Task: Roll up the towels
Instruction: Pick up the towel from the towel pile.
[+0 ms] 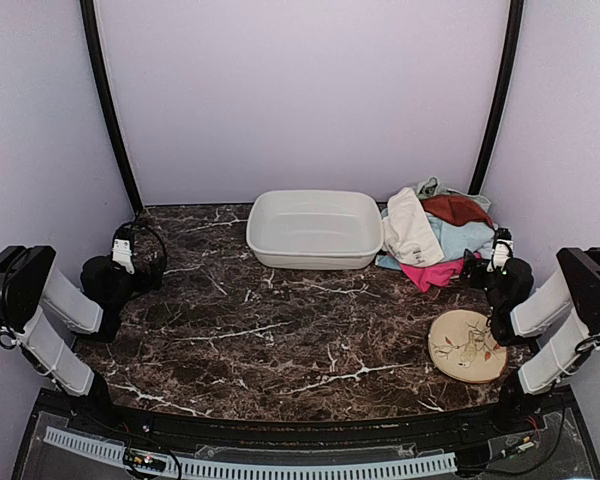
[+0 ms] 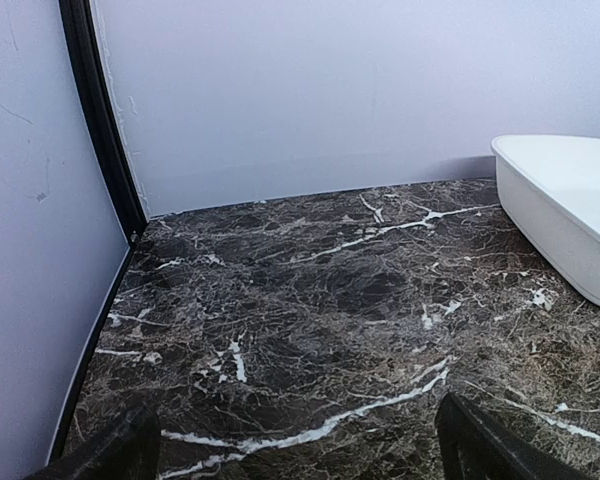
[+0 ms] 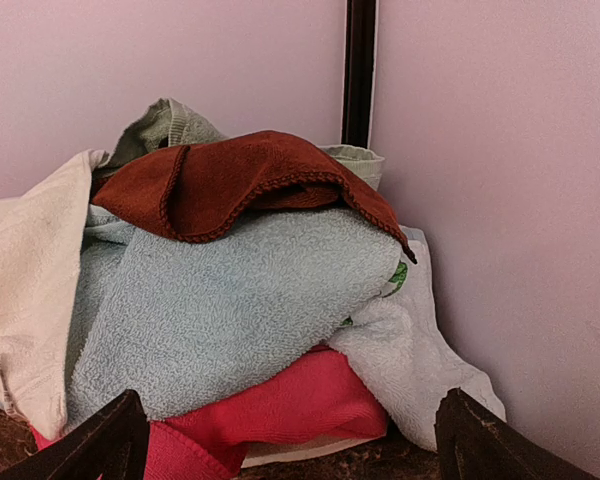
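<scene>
Left gripper gapes wide, empty, above marble table; right gripper likewise, facing heaped towels.

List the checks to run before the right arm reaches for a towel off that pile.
1. Right gripper open and empty: ok.
2. Left gripper open and empty: ok.
3. Towel pile straight ahead of the right gripper: ok.
4. Brown towel on top, nothing over it: ok.
5. Bare table in front of the basin for spreading: ok.
6. Lower layers of the pile untangled: cannot tell.
</scene>
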Controlling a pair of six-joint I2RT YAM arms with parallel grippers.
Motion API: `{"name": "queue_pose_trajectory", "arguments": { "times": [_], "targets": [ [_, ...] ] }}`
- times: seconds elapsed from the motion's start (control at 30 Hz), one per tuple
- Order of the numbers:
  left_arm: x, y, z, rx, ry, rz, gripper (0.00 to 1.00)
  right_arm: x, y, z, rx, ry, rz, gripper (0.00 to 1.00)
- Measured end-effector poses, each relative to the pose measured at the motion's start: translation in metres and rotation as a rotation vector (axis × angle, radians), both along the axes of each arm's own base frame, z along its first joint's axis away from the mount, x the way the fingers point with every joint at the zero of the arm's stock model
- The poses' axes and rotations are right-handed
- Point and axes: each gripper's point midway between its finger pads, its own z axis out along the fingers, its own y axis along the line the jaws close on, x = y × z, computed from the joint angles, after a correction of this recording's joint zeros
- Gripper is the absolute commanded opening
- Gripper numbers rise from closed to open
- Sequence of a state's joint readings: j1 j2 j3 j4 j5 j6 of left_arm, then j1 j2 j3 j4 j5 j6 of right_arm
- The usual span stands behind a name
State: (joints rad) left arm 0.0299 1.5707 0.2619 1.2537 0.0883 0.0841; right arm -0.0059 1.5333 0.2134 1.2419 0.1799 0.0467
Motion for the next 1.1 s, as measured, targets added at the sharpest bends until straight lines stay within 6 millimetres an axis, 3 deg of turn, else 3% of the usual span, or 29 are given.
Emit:
{"name": "queue_pose_trajectory", "arguments": {
  "times": [0.3, 0.43, 0.5, 0.57, 0.67, 0.73, 0.83, 0.9, 1.0, 1.1],
  "targets": [
    [0.000, 0.000, 0.000, 0.000, 0.000, 0.000, 0.99, 0.000, 0.000, 0.000, 0.000, 0.000, 0.000, 1.00],
    [0.000, 0.001, -0.001, -0.002, 0.005, 0.007, 0.99, 0.003, -0.013, 0.001, 0.012, 0.044, -0.085, 1.00],
    [0.005, 0.005, -0.003, -0.013, 0.044, 0.028, 0.99, 0.014, -0.023, 0.020, 0.019, 0.054, -0.146, 1.00],
    [0.020, 0.010, 0.006, -0.012, 0.091, 0.036, 0.99, 0.037, -0.031, 0.060, 0.029, 0.036, -0.198, 1.00],
    [0.055, 0.012, 0.044, 0.011, 0.135, 0.014, 0.99, 0.061, -0.038, 0.113, 0.085, -0.013, -0.248, 1.00],
    [0.067, 0.010, 0.071, 0.027, 0.158, -0.017, 0.99, 0.070, -0.038, 0.139, 0.145, -0.030, -0.243, 1.00],
    [0.065, 0.000, 0.092, 0.035, 0.213, -0.085, 0.99, 0.082, -0.019, 0.151, 0.198, -0.012, -0.122, 0.96],
    [0.057, -0.007, 0.092, 0.032, 0.272, -0.129, 0.99, 0.097, -0.003, 0.150, 0.216, 0.037, -0.051, 0.90],
    [0.046, -0.016, 0.086, 0.026, 0.360, -0.181, 0.99, 0.142, 0.047, 0.148, 0.226, 0.122, 0.092, 0.81],
    [0.034, -0.020, 0.074, 0.022, 0.445, -0.212, 0.99, 0.162, 0.112, 0.114, 0.219, 0.247, 0.230, 0.75]
  ]
}}
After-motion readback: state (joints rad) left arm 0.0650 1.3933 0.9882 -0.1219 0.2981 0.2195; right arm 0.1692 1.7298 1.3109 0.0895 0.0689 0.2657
